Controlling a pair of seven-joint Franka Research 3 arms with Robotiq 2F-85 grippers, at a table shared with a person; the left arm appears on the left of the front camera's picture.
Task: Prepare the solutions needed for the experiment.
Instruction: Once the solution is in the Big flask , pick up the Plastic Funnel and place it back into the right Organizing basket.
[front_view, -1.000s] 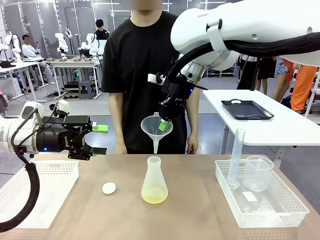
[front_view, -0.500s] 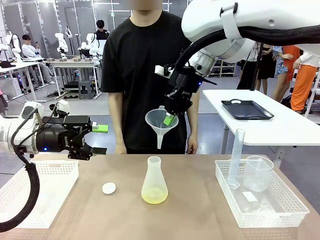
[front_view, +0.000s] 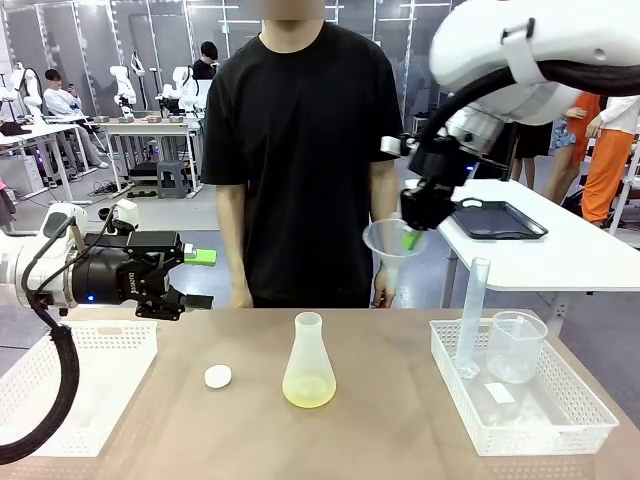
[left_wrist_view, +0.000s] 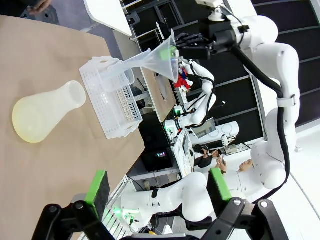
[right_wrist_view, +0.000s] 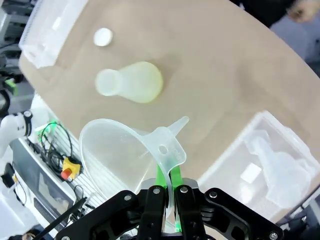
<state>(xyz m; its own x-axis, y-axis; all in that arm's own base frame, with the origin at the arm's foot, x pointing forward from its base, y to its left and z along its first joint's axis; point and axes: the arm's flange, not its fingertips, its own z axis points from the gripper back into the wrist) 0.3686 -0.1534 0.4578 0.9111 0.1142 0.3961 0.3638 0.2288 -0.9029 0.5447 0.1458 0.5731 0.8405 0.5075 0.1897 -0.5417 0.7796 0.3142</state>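
A frosted conical flask (front_view: 308, 355) stands mid-table, a shallow layer of pale yellow-green solution (front_view: 308, 392) in its bottom. From the right wrist, the flask (right_wrist_view: 130, 82) and solution (right_wrist_view: 149, 86) lie far below. My right gripper (front_view: 412, 238) is shut on the rim tab of a clear funnel (front_view: 390, 240), held high and to the right of the flask; the funnel (right_wrist_view: 132, 150) fills the lower part of the right wrist view. My left gripper (front_view: 200, 278) hangs open over the table's left, with nothing between its fingers (left_wrist_view: 97, 186). The left wrist view shows the flask (left_wrist_view: 45, 112).
A small white cap (front_view: 217, 376) lies left of the flask. A white basket (front_view: 540, 425) at the right holds a graduated cylinder (front_view: 472, 315) and a beaker (front_view: 516, 345). Another basket (front_view: 90, 385) sits at the left. A person (front_view: 300, 150) stands across the table.
My right arm has carried the funnel to the right and slightly up, away from above the flask towards the right basket. The left arm has stayed still.
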